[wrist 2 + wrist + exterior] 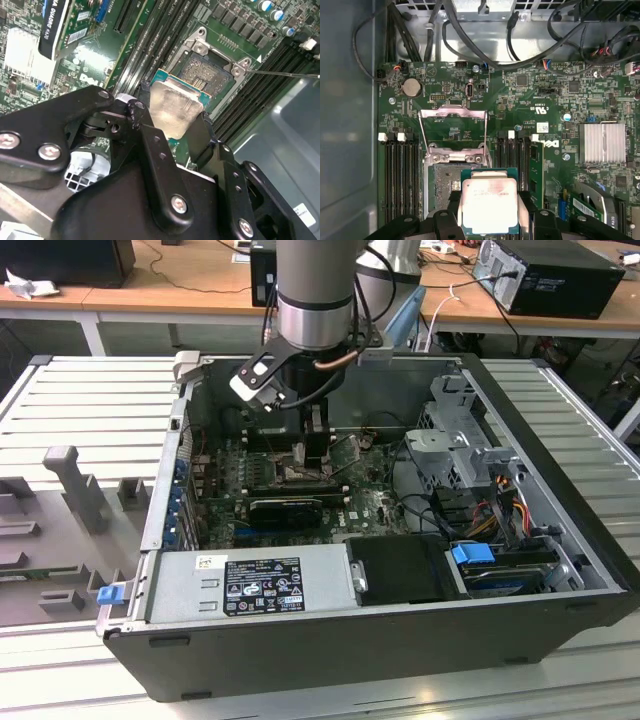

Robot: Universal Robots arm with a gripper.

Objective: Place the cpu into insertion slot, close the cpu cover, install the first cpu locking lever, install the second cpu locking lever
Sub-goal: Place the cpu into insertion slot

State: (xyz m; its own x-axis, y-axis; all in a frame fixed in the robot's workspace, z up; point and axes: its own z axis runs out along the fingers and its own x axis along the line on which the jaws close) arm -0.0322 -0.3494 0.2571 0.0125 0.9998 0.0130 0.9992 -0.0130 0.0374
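Observation:
My gripper is shut on the cpu, with a black finger on each of two opposite edges. The chip's silvery metal face shows in both wrist views. It hangs level, just above the board, and overlaps one side of the insertion slot, off-centre from it. The dark socket bed with its metal rim lies open. The cpu cover stands raised on its hinge at the socket's far edge. A thin wire lever sticks out beside the socket. In the exterior view the gripper is deep inside the computer case.
Long black memory slots flank the socket on both sides. A silver heat sink and an expansion card sit on the board. Cables hang along the case wall. The drive cage and power supply close in the space.

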